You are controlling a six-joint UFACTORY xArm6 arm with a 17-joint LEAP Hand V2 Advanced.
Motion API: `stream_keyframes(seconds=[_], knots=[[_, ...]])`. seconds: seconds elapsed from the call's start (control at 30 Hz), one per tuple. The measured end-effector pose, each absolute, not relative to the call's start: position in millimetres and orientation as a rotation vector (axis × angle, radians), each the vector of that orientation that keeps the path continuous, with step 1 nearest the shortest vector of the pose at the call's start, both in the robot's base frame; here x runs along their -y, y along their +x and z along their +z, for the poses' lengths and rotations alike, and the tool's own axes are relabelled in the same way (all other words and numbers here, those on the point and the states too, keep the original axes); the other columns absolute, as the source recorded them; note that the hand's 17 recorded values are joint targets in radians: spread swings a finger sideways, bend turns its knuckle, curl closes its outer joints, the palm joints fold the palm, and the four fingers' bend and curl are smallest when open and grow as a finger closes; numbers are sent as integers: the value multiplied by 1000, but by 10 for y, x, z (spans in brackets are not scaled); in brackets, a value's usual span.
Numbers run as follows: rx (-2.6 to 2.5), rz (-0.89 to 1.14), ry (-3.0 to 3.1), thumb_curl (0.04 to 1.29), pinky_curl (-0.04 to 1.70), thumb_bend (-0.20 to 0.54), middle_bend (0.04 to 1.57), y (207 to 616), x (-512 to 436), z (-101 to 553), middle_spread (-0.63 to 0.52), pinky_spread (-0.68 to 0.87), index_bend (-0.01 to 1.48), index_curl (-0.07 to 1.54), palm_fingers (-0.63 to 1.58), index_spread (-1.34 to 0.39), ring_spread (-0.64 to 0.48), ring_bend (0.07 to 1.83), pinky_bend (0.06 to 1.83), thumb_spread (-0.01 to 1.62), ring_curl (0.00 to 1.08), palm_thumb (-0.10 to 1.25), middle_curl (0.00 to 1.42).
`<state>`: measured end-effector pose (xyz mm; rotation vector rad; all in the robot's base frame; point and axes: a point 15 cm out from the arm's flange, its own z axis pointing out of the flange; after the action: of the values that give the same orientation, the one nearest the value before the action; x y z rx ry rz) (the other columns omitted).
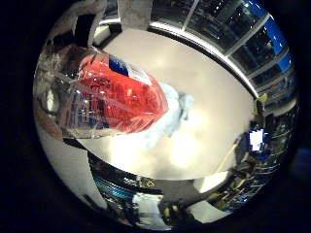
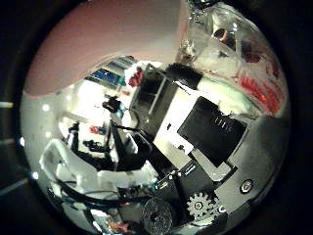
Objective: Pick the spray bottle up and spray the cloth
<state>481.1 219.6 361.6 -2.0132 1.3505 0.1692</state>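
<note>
the spray bottle sits close against the palm, raised above the table. the cloth lies on the table, beyond the bottle's far end and partly hidden behind it. shelving stands past the table's far edge.

Clear spray bottle with red liquid close against palm; hand fingers curled round it.
</note>
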Motion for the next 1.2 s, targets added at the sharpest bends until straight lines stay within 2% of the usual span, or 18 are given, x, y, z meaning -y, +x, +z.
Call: stream_keyframes(seconds=[0.3,0.47,1.2], knots=[[-1232,387,-1720,696,1433,-14,1400,4947,-2763,3620,-83,-198,1236,749,1139,-184,-214,1369,1026,1021,777,1014,676],[-1195,472,-1637,701,1433,-14,1399,5077,-3050,3262,-81,-200,1229,746,1142,-183,-210,1373,1023,1016,774,1005,674],[-1210,584,-1579,710,1409,-15,1395,5781,-3488,2252,-79,-200,1223,746,1143,-182,-208,1377,1025,1010,764,994,668]])
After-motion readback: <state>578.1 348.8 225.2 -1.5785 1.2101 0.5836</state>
